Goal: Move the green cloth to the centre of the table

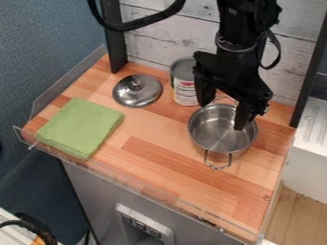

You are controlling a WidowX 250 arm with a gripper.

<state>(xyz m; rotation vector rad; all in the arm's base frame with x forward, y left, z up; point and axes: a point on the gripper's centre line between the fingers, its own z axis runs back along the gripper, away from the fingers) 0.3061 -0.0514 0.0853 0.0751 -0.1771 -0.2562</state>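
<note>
From here I see the green cloth (80,127) lying flat at the left end of the tabletop (153,129), well apart from the gripper (222,115). That hangs over the pot (214,139) on the right, its jaws spread with nothing between them. So the coming reach is mostly sideways, leftward across the middle. I'd want the jaws lifted clear of the pot's rim first, and kept off the lid (131,95) near the cloth's back edge.

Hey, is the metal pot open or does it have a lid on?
Open: the pot's bare inside shows, and a lid lies apart on the table.
</note>
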